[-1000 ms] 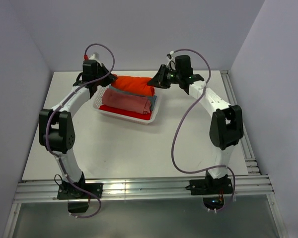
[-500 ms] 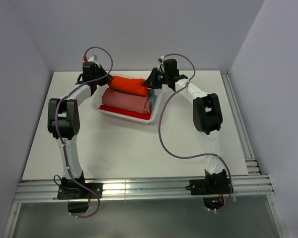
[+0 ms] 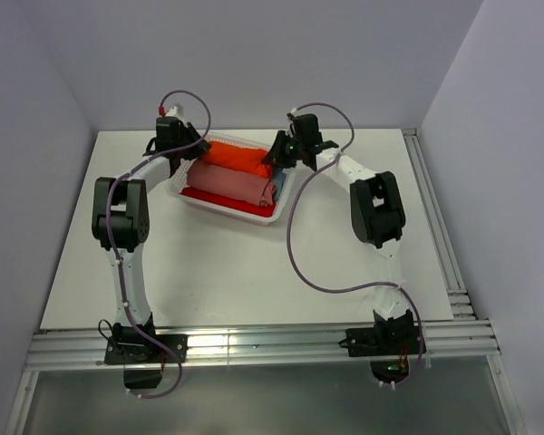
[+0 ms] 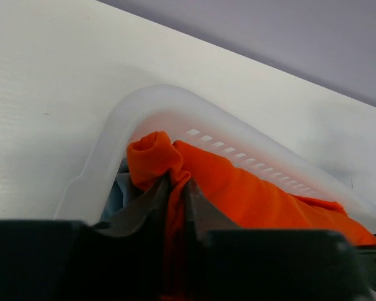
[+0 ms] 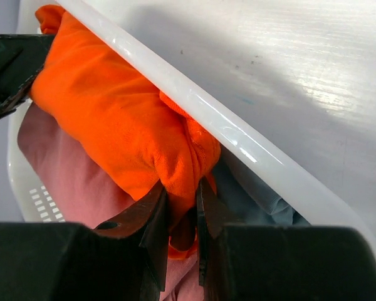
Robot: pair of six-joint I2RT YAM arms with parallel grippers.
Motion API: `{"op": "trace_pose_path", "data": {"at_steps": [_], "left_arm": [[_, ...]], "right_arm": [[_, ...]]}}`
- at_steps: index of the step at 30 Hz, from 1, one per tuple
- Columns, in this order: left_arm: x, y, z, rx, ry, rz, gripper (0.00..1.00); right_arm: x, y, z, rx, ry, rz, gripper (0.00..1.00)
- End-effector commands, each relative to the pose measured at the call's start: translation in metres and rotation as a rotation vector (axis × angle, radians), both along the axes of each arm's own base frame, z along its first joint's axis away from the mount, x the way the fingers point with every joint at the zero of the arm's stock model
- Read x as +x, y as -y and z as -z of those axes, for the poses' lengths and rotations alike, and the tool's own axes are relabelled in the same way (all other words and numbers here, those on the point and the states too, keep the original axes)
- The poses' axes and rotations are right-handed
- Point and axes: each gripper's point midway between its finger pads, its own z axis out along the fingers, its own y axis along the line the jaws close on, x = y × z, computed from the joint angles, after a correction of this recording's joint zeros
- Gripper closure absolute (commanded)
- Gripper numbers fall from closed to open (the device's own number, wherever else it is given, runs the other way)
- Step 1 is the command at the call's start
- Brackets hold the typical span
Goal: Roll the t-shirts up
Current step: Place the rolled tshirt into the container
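starting on the left: the left end effector [image 3: 182, 150] sits at the far left corner of the white lattice basket [image 3: 228, 211], which stands toward the back of the tabletop [image 3: 254, 272]. its wrist view shows the fingers drawn narrow, a fold of the orange t-shirt [image 3: 238, 159] pinched between them and the bunched left end of the roll poking up past the tips. the rest of that roll runs off to the right along the basket's far wall, inside the rim.

moving to the middle: the orange t-shirt lies across the back of the basket, spanning from one end effector to the other. in front of it a pink roll [image 3: 231, 185] lies alongside, touching it. nearest the arms a red roll [image 3: 208, 197] shows as a strip by the front wall. a bit of light blue cloth [image 5: 254, 204] peeks out under the orange at the right end.

on the right: the right end effector [image 3: 277, 156] is at the basket's far right corner, fingers narrow too, clamped on the right end of the orange t-shirt, the cloth bulging above the tips against the rim.
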Motion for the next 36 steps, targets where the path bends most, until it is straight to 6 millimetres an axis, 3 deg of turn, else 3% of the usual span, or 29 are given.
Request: {"op": "trace_pose_path", "data": {"at_steps": [1, 4, 8, 12, 18, 23, 26, 28, 29, 30, 36], "left_arm": [[0.004, 0.001, -0.015, 0.018, 0.036, -0.001, 0.72], [0.004, -0.001, -0.028, 0.021, 0.055, -0.009, 0.56], [0.006, -0.002, -0.048, 0.031, 0.079, -0.009, 0.46], [0.006, 0.0, -0.067, 0.03, 0.105, -0.008, 0.38], [-0.003, -0.001, -0.104, 0.041, 0.156, -0.021, 0.3], [-0.01, -0.006, -0.134, 0.078, 0.197, -0.069, 0.28], [-0.018, 0.005, -0.141, 0.078, 0.209, -0.037, 0.35], [-0.02, 0.014, -0.143, 0.05, 0.232, -0.006, 0.51], [-0.021, 0.02, -0.137, 0.034, 0.222, 0.021, 0.63], [-0.02, 0.024, -0.134, 0.026, 0.214, 0.034, 0.68], [-0.02, 0.043, -0.089, -0.016, 0.138, 0.107, 0.89]], "right_arm": [[-0.008, 0.014, -0.009, -0.07, 0.005, 0.037, 0.79], [-0.01, 0.019, -0.023, -0.068, 0.039, 0.061, 0.61], [-0.011, 0.019, -0.053, -0.054, 0.081, 0.061, 0.56], [-0.012, 0.018, -0.065, -0.07, 0.095, 0.06, 0.41], [-0.016, 0.021, -0.077, -0.076, 0.123, 0.085, 0.42], [-0.015, 0.013, -0.094, -0.04, 0.154, 0.066, 0.53], [-0.013, 0.001, -0.099, -0.007, 0.166, 0.039, 0.65], [-0.012, -0.008, -0.099, 0.014, 0.165, 0.017, 0.74], [-0.01, -0.01, -0.1, 0.027, 0.162, 0.019, 0.78], [-0.007, -0.014, -0.095, 0.034, 0.159, 0.014, 0.83], [0.0, -0.014, -0.058, 0.008, 0.118, 0.06, 0.91]]}}
